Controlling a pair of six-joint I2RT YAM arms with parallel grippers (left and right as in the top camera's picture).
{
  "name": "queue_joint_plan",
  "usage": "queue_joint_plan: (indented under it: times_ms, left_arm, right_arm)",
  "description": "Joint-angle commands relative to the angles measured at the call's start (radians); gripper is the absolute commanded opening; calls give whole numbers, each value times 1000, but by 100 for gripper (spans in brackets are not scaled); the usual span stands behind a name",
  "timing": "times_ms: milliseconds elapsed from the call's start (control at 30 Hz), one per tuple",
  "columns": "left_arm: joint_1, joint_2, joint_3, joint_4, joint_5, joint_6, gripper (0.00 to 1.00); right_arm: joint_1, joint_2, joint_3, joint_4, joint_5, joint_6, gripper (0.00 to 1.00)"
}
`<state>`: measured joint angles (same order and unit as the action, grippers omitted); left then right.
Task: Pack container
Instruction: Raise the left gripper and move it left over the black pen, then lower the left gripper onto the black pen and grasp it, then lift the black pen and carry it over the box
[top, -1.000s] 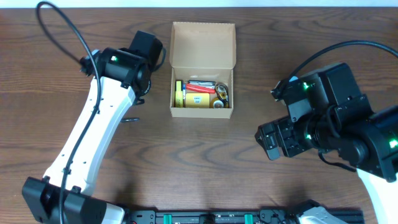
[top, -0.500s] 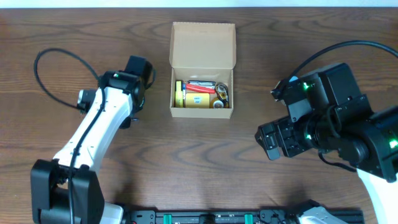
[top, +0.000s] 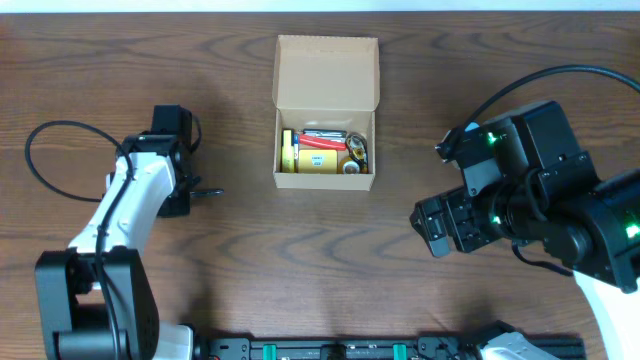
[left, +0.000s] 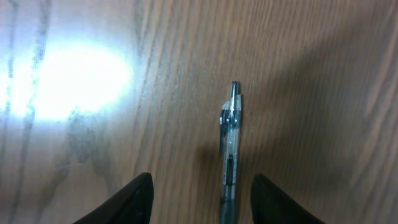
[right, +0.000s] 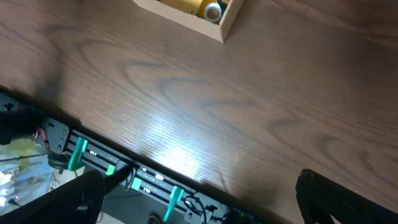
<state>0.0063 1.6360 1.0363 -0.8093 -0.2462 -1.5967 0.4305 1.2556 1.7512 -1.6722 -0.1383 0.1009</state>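
Glossy wood tabletop (top: 330, 230) (glare patches) holds the container (top: 326, 70) at twelve o'clock, pen (left: 230, 155) at nine; left fingers (left: 134, 202) gape astride it, right fingers (right: 336, 196) splayed.

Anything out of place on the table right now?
One thing: a pen lies loose on the wood left of the box, while the other items sit inside it. The left gripper hovers over the pen, fingers open on either side, not gripping. Nothing looks spilled or damaged.

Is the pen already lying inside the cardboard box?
No, the pen lies on the wooden table, between the fingers of the left gripper.
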Motion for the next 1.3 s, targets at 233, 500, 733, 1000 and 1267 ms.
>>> queue_joint_plan:
  times_ms: [233,500,733,1000,1267]
  left_arm:
    - [48,137,-5,84,113,146,43]
    - [69,207,-5,115,214,154,40]
    - [74,208,-5,119,211,161,19]
    - [74,208,-5,119,212,177,6]
    - [74,200,109,106,186,381,6]
  right_arm:
    - [-5,0,2,-1,3,-13,99]
    - [-5,0,2,-1,3,-13,99]
    - [-5,0,2,-1,3,-13,99]
    - [-5,0,2,-1,3,-13,99]
    - [-5,0,2,-1,3,-13,99]
